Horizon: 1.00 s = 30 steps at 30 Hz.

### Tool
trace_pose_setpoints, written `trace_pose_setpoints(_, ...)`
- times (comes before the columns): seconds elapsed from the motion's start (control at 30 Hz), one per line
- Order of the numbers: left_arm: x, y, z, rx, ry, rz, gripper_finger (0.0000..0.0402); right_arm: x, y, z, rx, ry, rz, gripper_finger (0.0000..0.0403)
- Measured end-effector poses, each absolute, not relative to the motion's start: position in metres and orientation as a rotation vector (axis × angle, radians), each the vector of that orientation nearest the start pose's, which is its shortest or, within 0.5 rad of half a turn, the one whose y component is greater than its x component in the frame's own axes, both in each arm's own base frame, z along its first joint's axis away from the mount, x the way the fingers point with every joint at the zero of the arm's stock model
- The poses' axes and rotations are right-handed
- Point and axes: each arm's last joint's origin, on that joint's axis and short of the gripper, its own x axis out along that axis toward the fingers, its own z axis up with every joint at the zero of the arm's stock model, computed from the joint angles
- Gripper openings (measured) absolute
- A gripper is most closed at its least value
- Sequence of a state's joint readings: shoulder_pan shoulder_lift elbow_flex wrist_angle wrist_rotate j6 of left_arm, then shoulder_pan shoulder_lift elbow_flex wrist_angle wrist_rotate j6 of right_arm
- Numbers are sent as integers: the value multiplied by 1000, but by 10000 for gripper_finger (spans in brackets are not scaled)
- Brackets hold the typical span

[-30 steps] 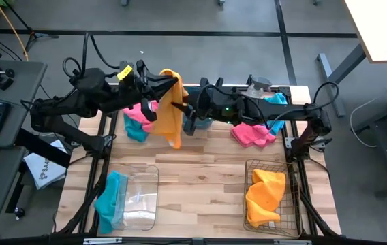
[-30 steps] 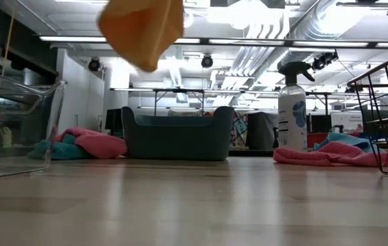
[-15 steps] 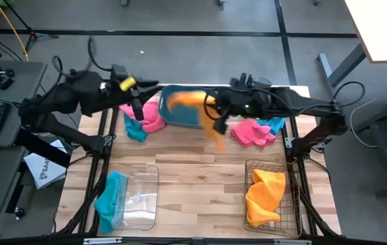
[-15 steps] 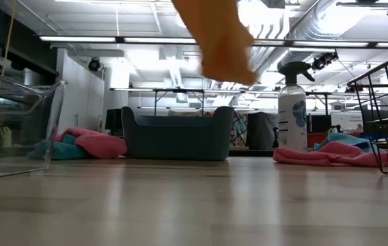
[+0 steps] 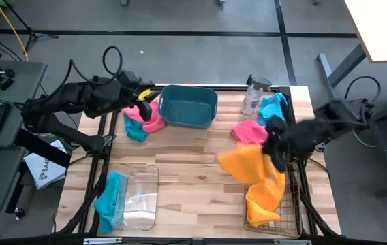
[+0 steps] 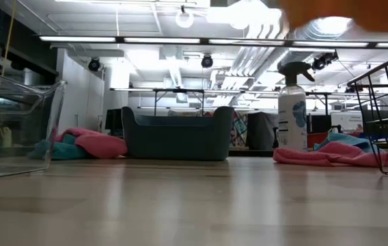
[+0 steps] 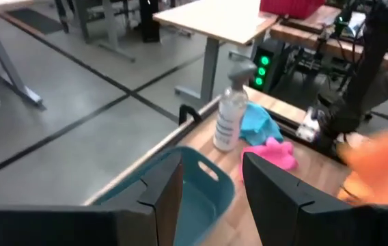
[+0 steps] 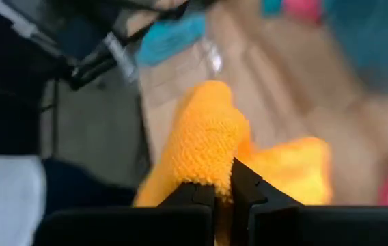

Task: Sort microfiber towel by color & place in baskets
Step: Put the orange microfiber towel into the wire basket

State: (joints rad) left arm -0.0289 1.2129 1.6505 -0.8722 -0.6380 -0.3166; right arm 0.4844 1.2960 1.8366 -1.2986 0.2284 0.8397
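The right pincer [image 8: 223, 188] pinches an orange towel [image 8: 211, 140] (fingers nearly touching).

table middle [image 5: 187, 153] bare, orange towel [image 5: 244, 163] perhaps overhanging wire basket [image 5: 290, 207]

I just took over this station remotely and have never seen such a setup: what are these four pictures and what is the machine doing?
Two dark robot arms work at a wooden table. One picture looks down from above, one level across the tabletop, and one from each wrist. The right gripper is shut on an orange towel, above the wire basket, where another orange towel lies. The left gripper is open near the teal tub. Pink and blue towels lie in two heaps beside the tub; the clear bin holds a blue one.
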Motion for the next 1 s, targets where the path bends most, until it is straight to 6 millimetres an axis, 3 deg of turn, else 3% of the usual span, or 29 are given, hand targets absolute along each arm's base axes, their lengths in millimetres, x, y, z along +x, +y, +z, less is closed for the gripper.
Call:
trace_pose_setpoints(0.13,212,18,475,-162,275,619,143,162,116,451,615,920,-105,0)
trace_pose_setpoints(0.37,216,22,482,-172,213,538,143,150,152,376,629,1189,-311,0)
trace_pose_setpoints(0.47,218,22,484,-163,194,533,143,145,154,344,658,1265,-447,0)
trace_pose_setpoints(0.57,218,22,485,-164,190,532,143,150,154,320,746,1233,-537,0)
trace_pose_setpoints(0.8,218,22,485,-171,189,533,143,188,160,285,896,1006,-363,0)
trace_pose_setpoints(0.9,218,22,485,-170,189,533,143,190,156,270,909,1109,-333,0)
trace_pose_setpoints(1.0,218,22,485,-171,189,533,143,180,152,261,883,1229,-410,0)
